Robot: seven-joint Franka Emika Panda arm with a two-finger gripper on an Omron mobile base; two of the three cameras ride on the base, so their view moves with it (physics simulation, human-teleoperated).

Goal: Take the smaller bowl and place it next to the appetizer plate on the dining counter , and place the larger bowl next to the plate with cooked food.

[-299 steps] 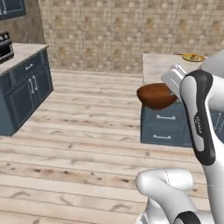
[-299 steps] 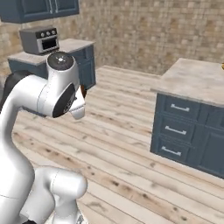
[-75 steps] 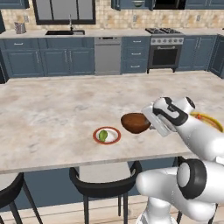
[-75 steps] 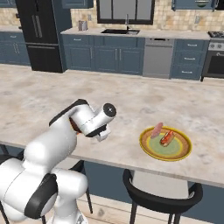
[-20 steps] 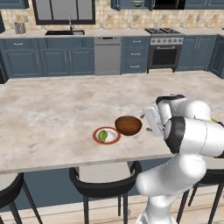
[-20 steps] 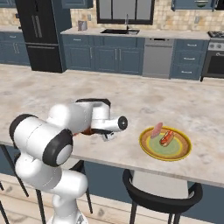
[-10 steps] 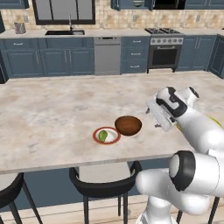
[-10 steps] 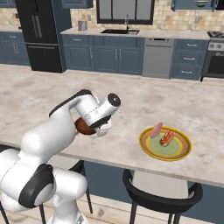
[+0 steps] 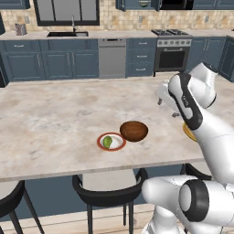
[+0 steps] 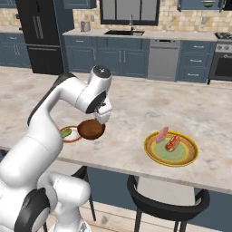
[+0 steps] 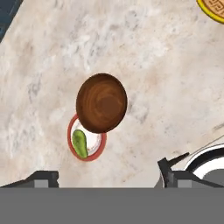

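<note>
Hovering above the tabletop (image 9: 55, 123), the tool (image 11: 109, 177) holds nothing and touches nothing; in the hand view its two dark fingertips (image 11: 168, 168) stand wide apart, with only bare marble between them. In the left base view the tool (image 9: 167, 101) hangs up and to the right of the smaller bowl (image 9: 134, 130), well clear of it. In the right base view the tool (image 10: 103, 117) is just above the smaller bowl (image 10: 91, 129).

The smaller bowl (image 11: 101, 103) stands upright on the tabletop, its opening facing up; it is round, so no long axis can be told. It sits just beside the appetizer plate (image 9: 111, 141), and its edge seems to overlap the red rim of the plate (image 11: 85, 139). The plate with cooked food (image 10: 171, 148) lies well apart from the bowl, on the far side from the appetizer plate (image 10: 69, 133).
</note>
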